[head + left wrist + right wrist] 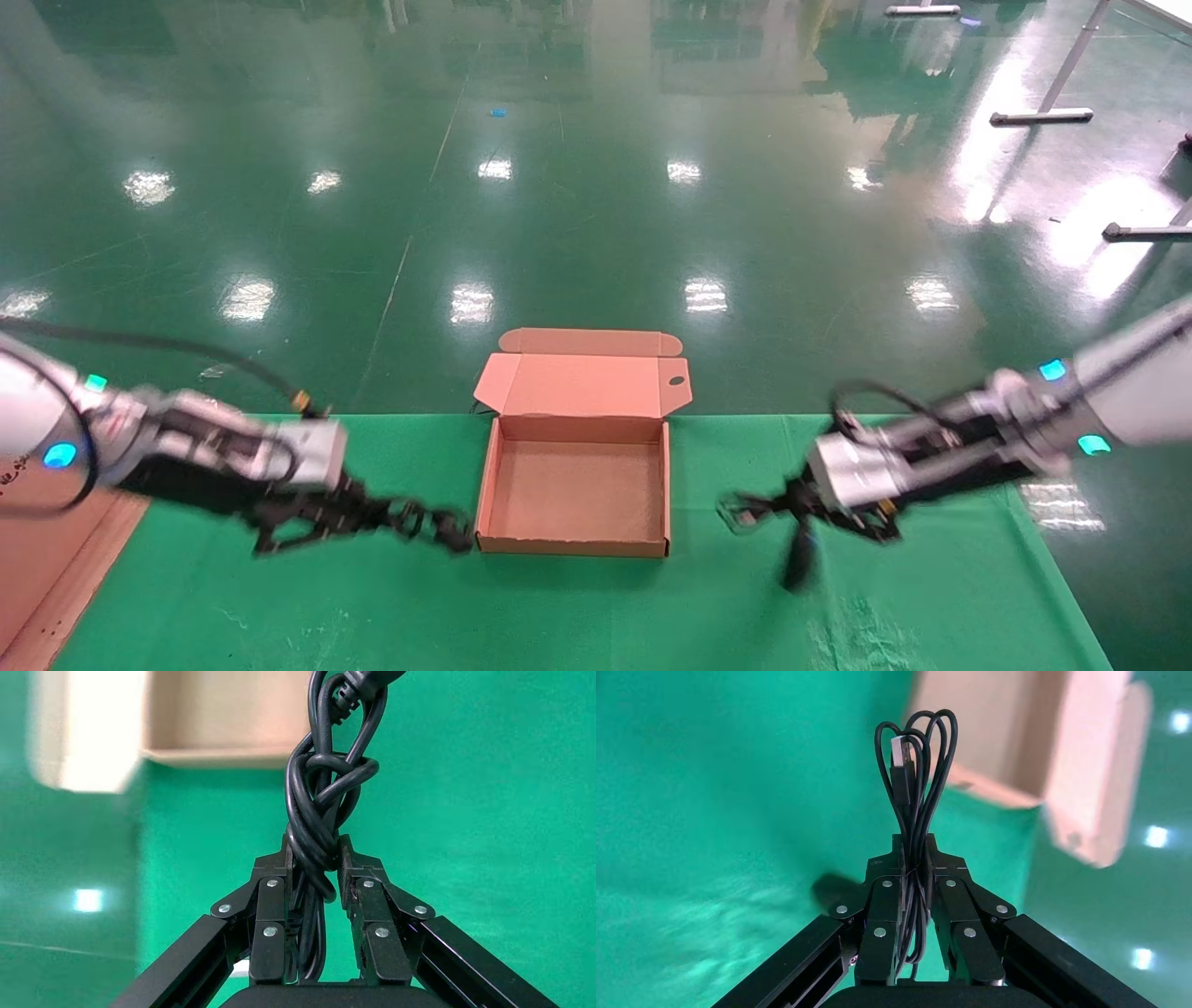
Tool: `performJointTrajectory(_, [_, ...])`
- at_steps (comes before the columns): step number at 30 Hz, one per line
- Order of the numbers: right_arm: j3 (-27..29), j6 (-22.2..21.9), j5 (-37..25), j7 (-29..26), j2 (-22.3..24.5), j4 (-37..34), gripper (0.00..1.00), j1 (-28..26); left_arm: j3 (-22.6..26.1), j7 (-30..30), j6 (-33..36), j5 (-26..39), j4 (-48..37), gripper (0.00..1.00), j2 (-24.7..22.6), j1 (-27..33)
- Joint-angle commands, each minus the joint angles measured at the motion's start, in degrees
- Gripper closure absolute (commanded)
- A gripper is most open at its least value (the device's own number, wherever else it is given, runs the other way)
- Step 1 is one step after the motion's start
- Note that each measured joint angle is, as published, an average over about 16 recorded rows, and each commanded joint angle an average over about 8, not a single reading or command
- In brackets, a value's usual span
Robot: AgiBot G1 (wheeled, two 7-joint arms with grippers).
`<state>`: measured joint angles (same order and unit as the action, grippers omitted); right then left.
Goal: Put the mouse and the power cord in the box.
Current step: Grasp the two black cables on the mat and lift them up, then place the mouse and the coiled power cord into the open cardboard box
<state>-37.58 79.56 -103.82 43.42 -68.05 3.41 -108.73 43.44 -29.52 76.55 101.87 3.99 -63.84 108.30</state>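
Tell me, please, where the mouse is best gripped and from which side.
Grip the bunched cable, not the body. The mouse is small and rounded, so a grip there may slip; the cable loops form a narrow bundle that fits between the jaws. The right gripper is shut on that bundle from above, across the loops, with the mouse hanging below.

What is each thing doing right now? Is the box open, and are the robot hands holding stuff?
Brown cardboard box: open, empty.
Thick black power cord: bundled, held in the air.
Small black mouse: dangling by its thin cable.
Left gripper: shut on cord.
Right gripper: shut on cable.
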Motion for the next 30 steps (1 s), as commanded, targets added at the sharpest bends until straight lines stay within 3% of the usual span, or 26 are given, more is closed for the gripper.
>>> performJointTrajectory(1, [0.4, 0.0, 0.5, -1.1, -1.2, 0.3, 1.0, -1.6, 0.0, 0.4, -0.7, 0.1, 0.5, 1.0, -1.2, 1.9])
performJointTrajectory(6, [0.8, -5.1, 1.1, -3.9, -5.9, 0.5, 1.0, -5.0, -0.7, 0.7, -10.4, -0.5, 1.0, 1.0, -4.6, 4.9])
performJointTrajectory(15, [0.7, -23.5, 2.6, -6.1, -10.3, 6.2, 1.0, -1.1, -1.3, -0.2, -20.8, -1.0, -1.1, 1.0, -9.6, 4.1])
performJointTrajectory(20, [-0.9, -26.5, 3.9, -7.8, -10.3, 9.8, 1.0, 1.0, -2.0, -1.0, -23.1, -2.1, -2.1, 1.0, -10.7, 2.6])
performJointTrajectory(30, [-5.2, -28.0, 6.2, -11.1, -10.2, 11.9, 1.0, 2.0, -4.0, -2.5, -24.1, -5.1, -2.3, 1.0, -11.9, 1.0])
